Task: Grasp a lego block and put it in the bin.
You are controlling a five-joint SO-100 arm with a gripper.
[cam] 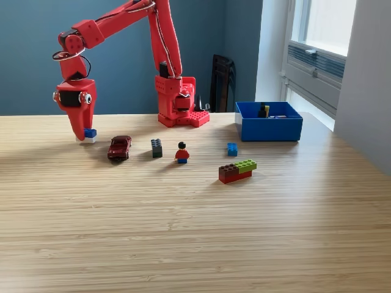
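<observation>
Red plastic makes up the whole arm (122, 24), which rises from its base (180, 104) at the back of the bench (195, 232) and reaches over to the exterior view's left, then bends straight down. Its tool (81, 133) points at the wood, tip at or just above the surface. A small block (90, 134), blue on top and white below, sits right at the tip. Whether the jaws are clamped on that block or merely beside it, I cannot tell; the fingers merge into one red shape from this angle.

Along a loose row across the bench, going toward the exterior view's right: a dark red toy car (119, 148) near the block, a dark green brick (157, 148) standing upright, a little figure (182, 152) with black hair and a red top, and a small blue brick (232, 149). Nearer the camera lies a stack (237, 171) of red, brown and lime-green bricks, the lime one on top at the right end.

Far from the tool, at the back on the exterior view's right, stands the blue bin (272, 129), low-walled and rectangular. Something dark and something yellowish show inside it, too small to make out. Behind the bench are a blue-grey wall and a window.
</observation>
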